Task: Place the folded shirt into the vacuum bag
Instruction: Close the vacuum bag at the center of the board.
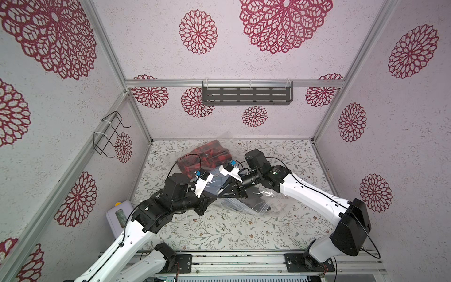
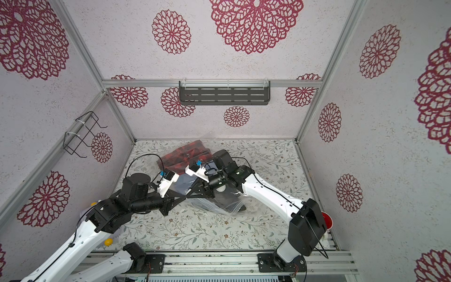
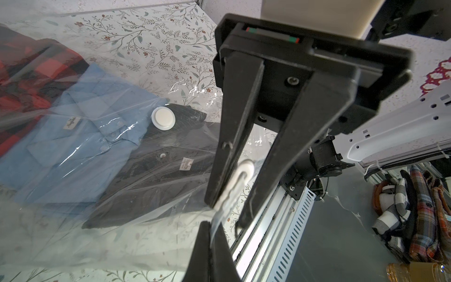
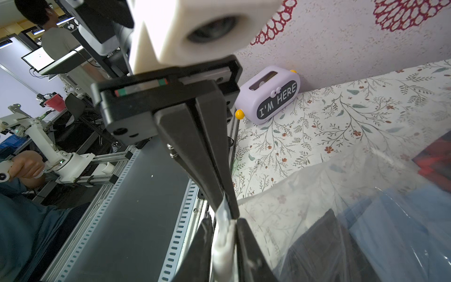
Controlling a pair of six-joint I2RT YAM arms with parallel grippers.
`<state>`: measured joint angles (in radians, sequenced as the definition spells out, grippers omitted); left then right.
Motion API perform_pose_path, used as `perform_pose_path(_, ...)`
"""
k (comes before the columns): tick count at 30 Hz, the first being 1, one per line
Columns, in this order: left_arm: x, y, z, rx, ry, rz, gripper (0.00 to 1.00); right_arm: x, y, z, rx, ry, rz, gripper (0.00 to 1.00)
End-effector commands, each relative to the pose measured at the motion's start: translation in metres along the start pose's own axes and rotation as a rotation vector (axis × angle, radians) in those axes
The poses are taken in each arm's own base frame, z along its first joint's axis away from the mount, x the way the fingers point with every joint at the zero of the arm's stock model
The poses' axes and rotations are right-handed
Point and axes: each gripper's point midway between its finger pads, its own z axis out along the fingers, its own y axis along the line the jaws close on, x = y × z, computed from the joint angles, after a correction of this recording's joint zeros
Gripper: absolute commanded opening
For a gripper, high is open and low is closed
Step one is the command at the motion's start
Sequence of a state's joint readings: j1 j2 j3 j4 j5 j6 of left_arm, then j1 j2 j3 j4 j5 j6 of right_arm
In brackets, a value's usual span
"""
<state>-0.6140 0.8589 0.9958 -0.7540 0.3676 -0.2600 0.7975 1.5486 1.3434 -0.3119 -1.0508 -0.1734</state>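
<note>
Top views: the vacuum bag (image 1: 271, 197) lies mid-table (image 1: 219, 234), with a red-black plaid shirt (image 1: 207, 156) at its far end. The left gripper (image 1: 212, 197) and right gripper (image 1: 224, 194) meet tip to tip at the bag's near-left edge, raised off the cloth. Left wrist view: three folded shirts lie under the plastic, side by side and overlapping. From far to near they are the plaid, a light blue shirt (image 3: 80, 146) and a dark shirt (image 3: 156, 171), with the white valve disc (image 3: 163, 118) above the dark one. So the shirt is judged already inside, and sealing is the step in hand. The right claw stands narrow, straddling the white zip slider (image 3: 241, 171). One finger touches it, and a firm pinch cannot be confirmed. Right wrist view: the left claw is closed flat on the clear zip strip (image 4: 225, 210), probably anchoring the edge taut so the slider can run along it.
</note>
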Motion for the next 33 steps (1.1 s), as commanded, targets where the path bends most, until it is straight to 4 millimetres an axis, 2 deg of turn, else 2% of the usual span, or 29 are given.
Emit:
perform_pose_path(1, -0.018, -0.006, -0.007, 0.019, -0.058, 0.012, 0.00, -0.018, 0.010, -0.003, -0.021, -0.028, -0.058, 0.18)
perform_pose_path(5, -0.019, -0.004, -0.007, 0.010, -0.062, 0.008, 0.00, -0.018, 0.010, -0.003, -0.020, -0.030, -0.058, 0.00)
perform_pose_path(17, -0.054, 0.007, -0.037, -0.101, -0.216, -0.018, 0.00, -0.005, 0.007, -0.001, 0.005, -0.053, -0.037, 0.00)
perform_pose_path(27, -0.061, 0.016, -0.055, -0.144, -0.287, -0.043, 0.00, 0.007, 0.010, -0.005, 0.031, -0.051, -0.031, 0.00)
perform_pose_path(33, -0.063, 0.016, -0.058, -0.136, -0.301, -0.051, 0.00, 0.015, 0.012, -0.006, 0.040, -0.050, -0.020, 0.00)
